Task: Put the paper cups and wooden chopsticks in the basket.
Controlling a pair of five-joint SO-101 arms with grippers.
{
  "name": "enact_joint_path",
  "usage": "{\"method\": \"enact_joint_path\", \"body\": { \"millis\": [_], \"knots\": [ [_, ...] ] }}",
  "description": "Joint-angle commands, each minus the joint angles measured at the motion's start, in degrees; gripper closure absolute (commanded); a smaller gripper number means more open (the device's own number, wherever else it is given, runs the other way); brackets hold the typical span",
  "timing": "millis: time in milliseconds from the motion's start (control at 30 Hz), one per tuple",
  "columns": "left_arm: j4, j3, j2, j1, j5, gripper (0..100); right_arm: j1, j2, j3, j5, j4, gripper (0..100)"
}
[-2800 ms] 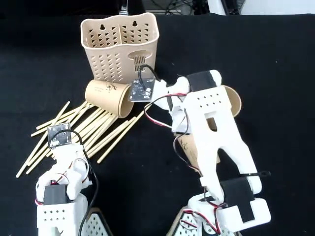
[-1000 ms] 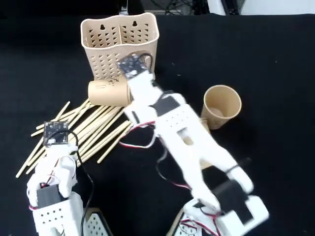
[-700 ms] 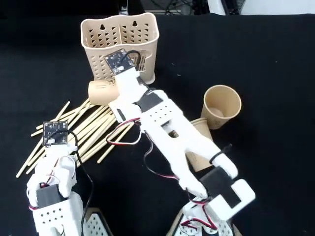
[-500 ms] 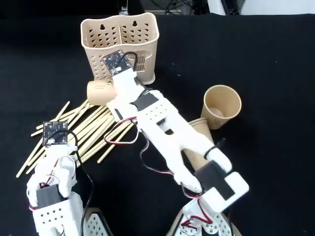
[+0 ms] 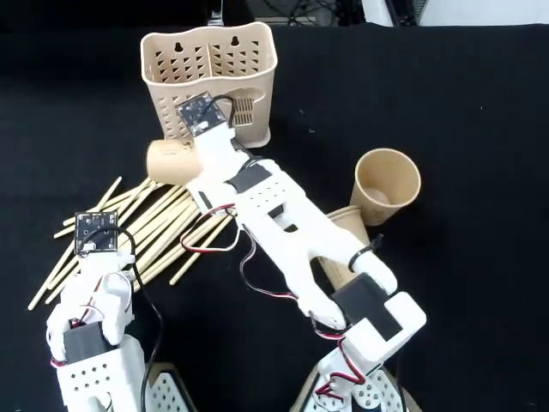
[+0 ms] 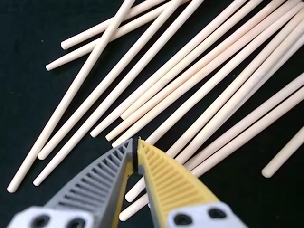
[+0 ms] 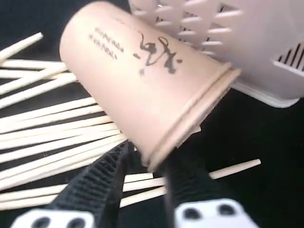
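The left gripper [image 6: 137, 148] hangs over the chopsticks [image 6: 204, 85], fingers closed on nothing. The cup [image 7: 142, 80] lies on its side beside the basket [image 5: 210, 77], its rim pinched by the right gripper [image 7: 149, 166]. Such a thin hold could slip or crush it. The right arm stretches forward-left across the counter [image 5: 480, 129].

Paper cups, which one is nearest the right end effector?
The paper cup lying on its side in front of the basket; its rim sits in the right end effector. The mouth-up cup and the cup half under the arm lie farther off.

Black table [image 5: 480, 112] with basket [image 5: 210, 77], cups [image 5: 386, 184], chopsticks [image 5: 163, 227]
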Motion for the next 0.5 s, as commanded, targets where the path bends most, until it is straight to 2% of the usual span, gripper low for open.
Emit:
{"method": "enact_joint_path", "body": {
  "millis": [0,267,467],
  "knots": [
    [-0.18,0.75,-0.44,-0.48,-0.35,96,-0.7,-1.54,-1.27,2.29,-0.79,98.7],
    [-0.18,0.75,-0.44,-0.48,-0.35,96,-0.97,-15.69,10.24,2.81,-0.79,98.6],
    [-0.18,0.75,-0.44,-0.48,-0.35,96,-0.7,-35.65,21.93,11.69,3.78,98.6]
  ]
}}
